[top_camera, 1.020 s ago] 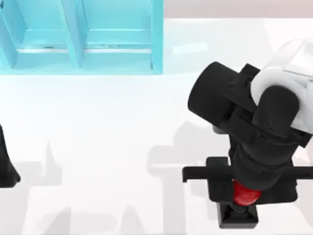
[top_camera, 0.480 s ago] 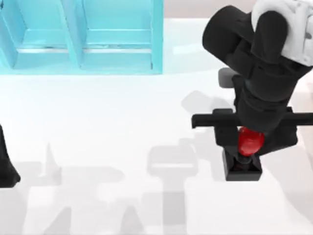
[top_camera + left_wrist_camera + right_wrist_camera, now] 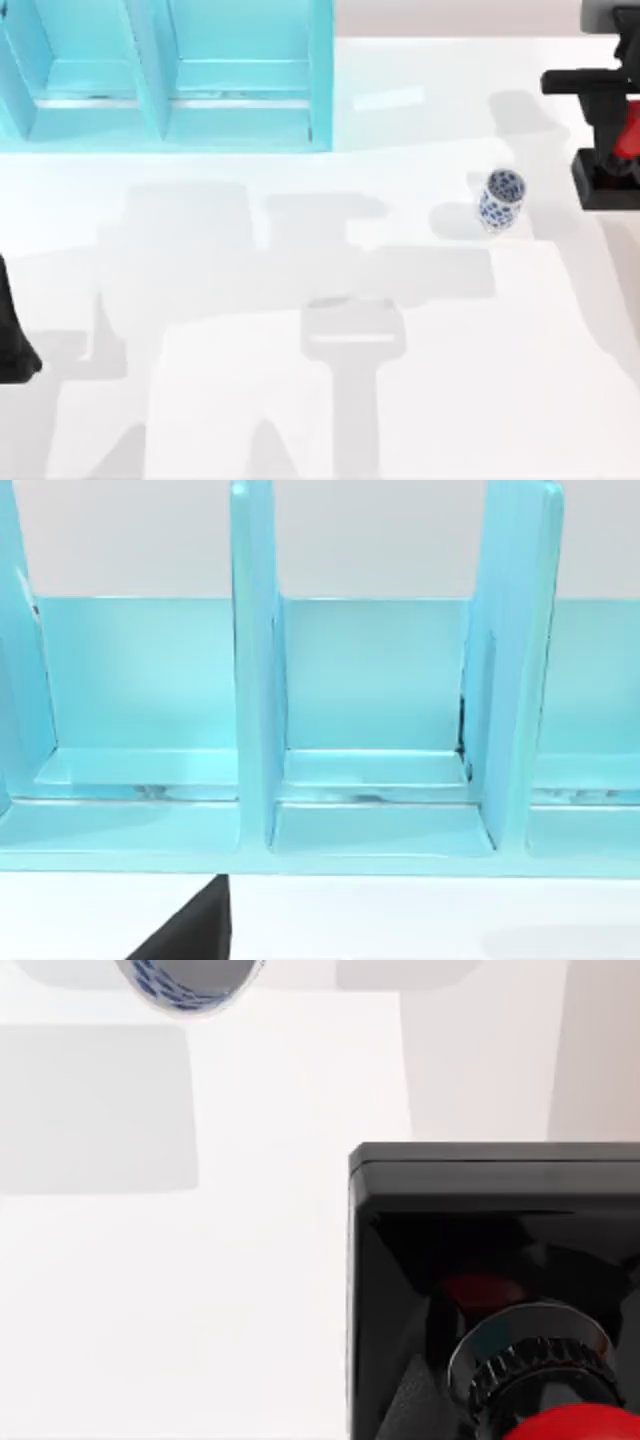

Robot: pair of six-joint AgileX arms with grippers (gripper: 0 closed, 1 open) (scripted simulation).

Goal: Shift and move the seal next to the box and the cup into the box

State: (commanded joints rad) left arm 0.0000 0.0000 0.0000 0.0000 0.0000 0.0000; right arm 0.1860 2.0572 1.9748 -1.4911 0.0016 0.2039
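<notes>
Seal shifted rightward, apparently gripped.

White table, turquoise compartmented box along its far left edge, blue-patterned cup standing upright out on the right, well apart from the box, shadows across the bare middle

Cup upright, seal (held) far right

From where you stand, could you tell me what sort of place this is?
Most likely a rendered tabletop test scene, not a real room: a plain white table, a flat-shaded turquoise box with open compartments, a patterned cup, and the seal near the right gripper.
</notes>
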